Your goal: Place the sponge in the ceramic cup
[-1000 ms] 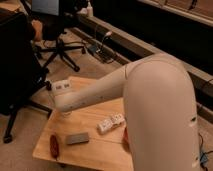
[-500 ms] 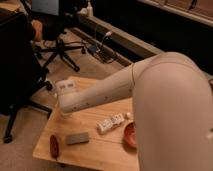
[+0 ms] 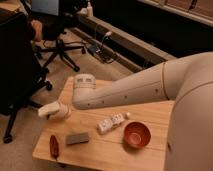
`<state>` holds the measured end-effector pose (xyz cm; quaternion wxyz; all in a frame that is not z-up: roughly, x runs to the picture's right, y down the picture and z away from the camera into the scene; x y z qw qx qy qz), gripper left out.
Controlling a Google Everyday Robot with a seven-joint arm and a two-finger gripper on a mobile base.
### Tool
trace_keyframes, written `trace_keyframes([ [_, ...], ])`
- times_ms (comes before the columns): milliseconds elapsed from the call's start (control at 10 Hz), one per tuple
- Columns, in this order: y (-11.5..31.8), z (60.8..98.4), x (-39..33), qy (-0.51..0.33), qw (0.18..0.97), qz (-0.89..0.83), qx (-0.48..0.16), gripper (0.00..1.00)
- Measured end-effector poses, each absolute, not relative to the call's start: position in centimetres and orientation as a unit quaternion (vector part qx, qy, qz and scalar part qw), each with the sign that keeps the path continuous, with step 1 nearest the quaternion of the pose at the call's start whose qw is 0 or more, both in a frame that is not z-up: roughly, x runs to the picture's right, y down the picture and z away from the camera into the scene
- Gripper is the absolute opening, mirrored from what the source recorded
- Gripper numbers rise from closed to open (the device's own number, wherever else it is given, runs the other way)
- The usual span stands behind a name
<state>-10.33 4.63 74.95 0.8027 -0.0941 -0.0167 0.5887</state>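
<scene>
- The counter (image 3: pixel 100 156) carries the task's things within the arm's reach.
- The arm (image 3: pixel 125 92) stretches left across it.
- The ceramic cup (image 3: pixel 137 135) sits mouth up, ready to receive.
- The gripper (image 3: pixel 54 110) hangs at the counter's left edge; we cannot tell how its jaws stand.
- The sponge (image 3: pixel 77 138) lies flat on the counter, apart from the cup.

Cut off at right edge: arm (image 3: pixel 130 90). Hidden behind arm: rear of table (image 3: pixel 105 150). Cut off at left edge: office chair (image 3: pixel 20 65). Too blurred to identify: red item (image 3: pixel 53 146), lower left. At centre left, over table edge: gripper (image 3: pixel 54 110).
</scene>
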Motion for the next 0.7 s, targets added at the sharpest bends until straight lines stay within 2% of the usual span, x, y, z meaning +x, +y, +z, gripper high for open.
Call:
trace_keyframes([
  [700,4.64,74.94,-10.50,-0.017,0.803,0.588,-0.095,0.80],
])
